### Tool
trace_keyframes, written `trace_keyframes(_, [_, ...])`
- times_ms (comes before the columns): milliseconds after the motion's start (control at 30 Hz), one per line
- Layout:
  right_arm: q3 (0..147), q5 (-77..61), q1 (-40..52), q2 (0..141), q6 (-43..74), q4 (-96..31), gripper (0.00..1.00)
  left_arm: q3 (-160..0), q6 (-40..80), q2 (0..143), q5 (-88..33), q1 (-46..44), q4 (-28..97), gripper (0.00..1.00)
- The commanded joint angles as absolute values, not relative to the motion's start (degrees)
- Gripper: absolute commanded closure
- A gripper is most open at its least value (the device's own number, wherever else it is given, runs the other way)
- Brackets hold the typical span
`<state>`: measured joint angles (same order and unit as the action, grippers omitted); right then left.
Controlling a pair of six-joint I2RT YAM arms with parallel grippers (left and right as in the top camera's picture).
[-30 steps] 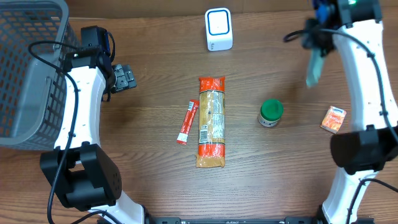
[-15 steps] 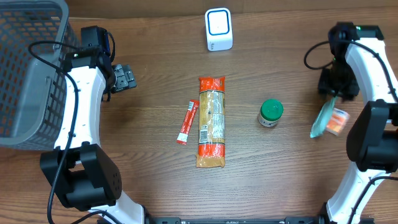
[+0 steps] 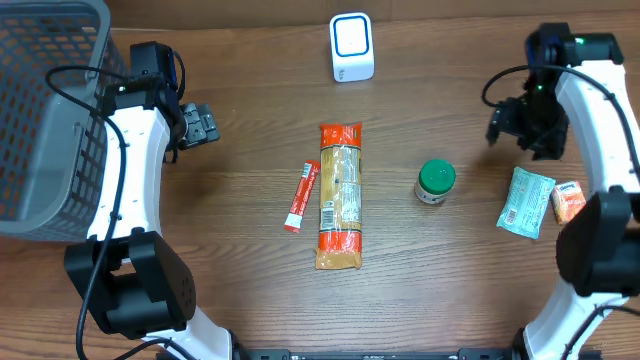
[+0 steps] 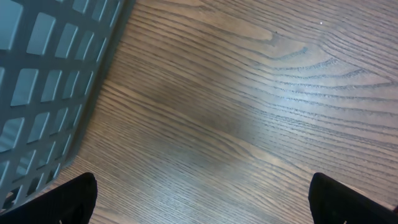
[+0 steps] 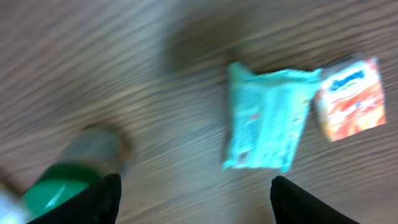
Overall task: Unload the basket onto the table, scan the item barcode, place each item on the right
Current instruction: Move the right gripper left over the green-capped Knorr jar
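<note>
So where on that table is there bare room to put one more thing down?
Bare wood lies between the left arm and the sachet, between the scanner and the right arm, and in front of the jar. It is crowded at the right edge, where packet and box lie side by side.

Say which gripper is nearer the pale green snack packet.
Right. The right gripper hangs just beyond the packet; the left gripper is far off, beside the grey plastic basket.
</note>
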<state>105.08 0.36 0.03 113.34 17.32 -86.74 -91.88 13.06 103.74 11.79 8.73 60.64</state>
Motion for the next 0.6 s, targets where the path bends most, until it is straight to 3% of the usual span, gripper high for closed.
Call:
trace_keyframes(0, [107.00,-3.92,3.84,109.97,18.26,-87.22,0.21,-92.88,12.43,103.28,11.51,8.82,60.64,0.00])
trace_keyframes(567, [98.52,-6.57,13.04,110.06,22.57,-81.60,0.20,-92.88,12.43,103.28,11.51,8.82,60.64,0.00])
